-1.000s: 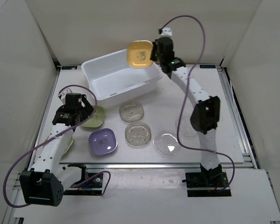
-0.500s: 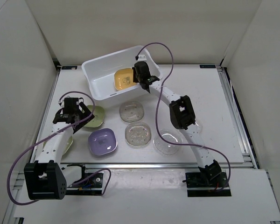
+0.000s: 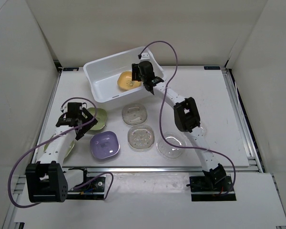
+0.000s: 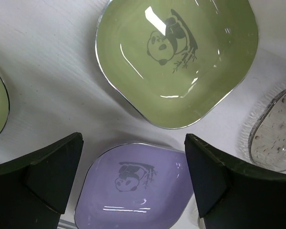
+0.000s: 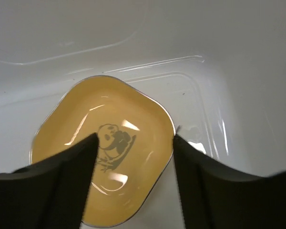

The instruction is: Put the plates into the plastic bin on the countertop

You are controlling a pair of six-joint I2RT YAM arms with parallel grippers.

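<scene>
Countertop [image 3: 214, 95] bin [image 3: 101, 78], yellow plate [image 3: 126, 81] inside, panda [image 5: 115, 138] legible from wrist

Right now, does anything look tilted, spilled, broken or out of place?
Nothing stands out. The yellow rounded-square plastic plate lies flat, face up, in the large white plastic bin. The green plate, purple plate and clear plates on the off-white countertop also lie flat.

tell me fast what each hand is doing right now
left hand: open, holding nothing
right hand: open, yellow plate lying in the plastic bin under it
</scene>
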